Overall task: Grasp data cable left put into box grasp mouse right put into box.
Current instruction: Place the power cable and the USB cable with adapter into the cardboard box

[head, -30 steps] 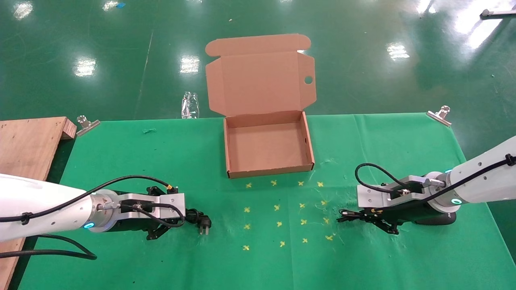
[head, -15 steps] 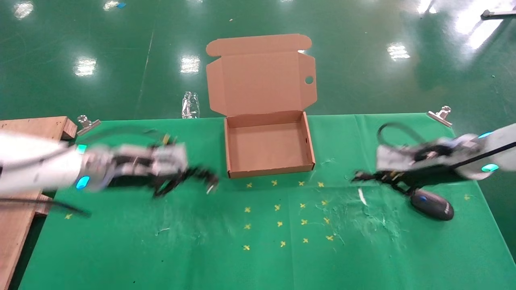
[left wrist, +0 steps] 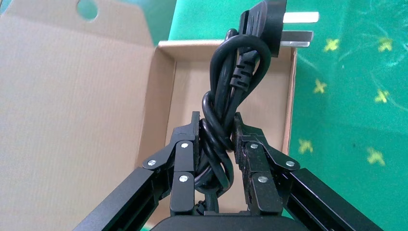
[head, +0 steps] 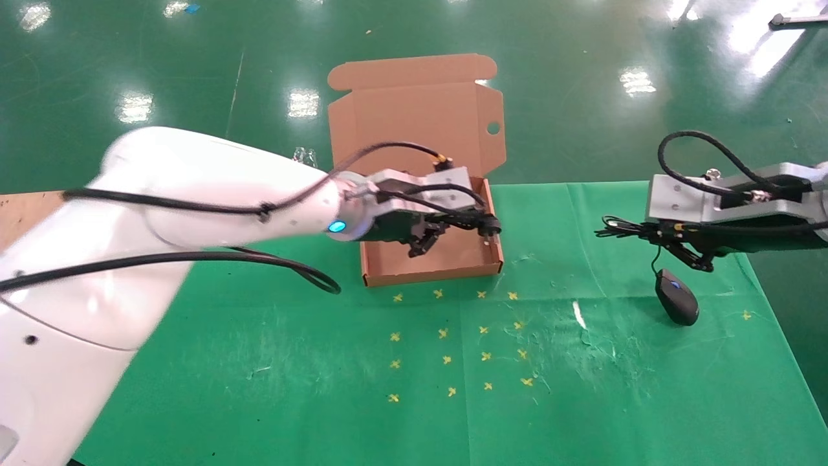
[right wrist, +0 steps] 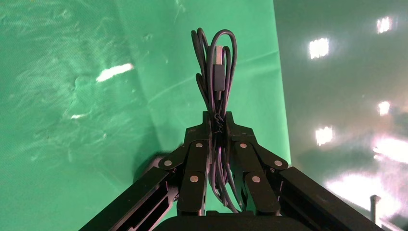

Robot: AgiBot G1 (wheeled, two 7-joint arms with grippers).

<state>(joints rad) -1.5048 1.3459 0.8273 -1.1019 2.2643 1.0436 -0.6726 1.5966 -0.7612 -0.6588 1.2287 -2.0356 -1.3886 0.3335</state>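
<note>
Left gripper [left wrist: 215, 144] clamped on data cable [left wrist: 231, 86] over box [head: 381, 268]; right gripper [right wrist: 219, 144] clamped on mouse [head: 676, 304] cord, right of box.

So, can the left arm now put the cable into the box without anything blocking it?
Probably yes: the left tool holds the cable above the open box, whose lid stands back, and nothing lies inside.

I see the box [head: 432, 255] at the back middle of the desk [head: 323, 362]. My left hand [head: 446, 234] is over the box with the data cable [left wrist: 226, 96]. My right hand [head: 653, 234] is far right, with the mouse [head: 676, 305] hanging just under it.
</note>
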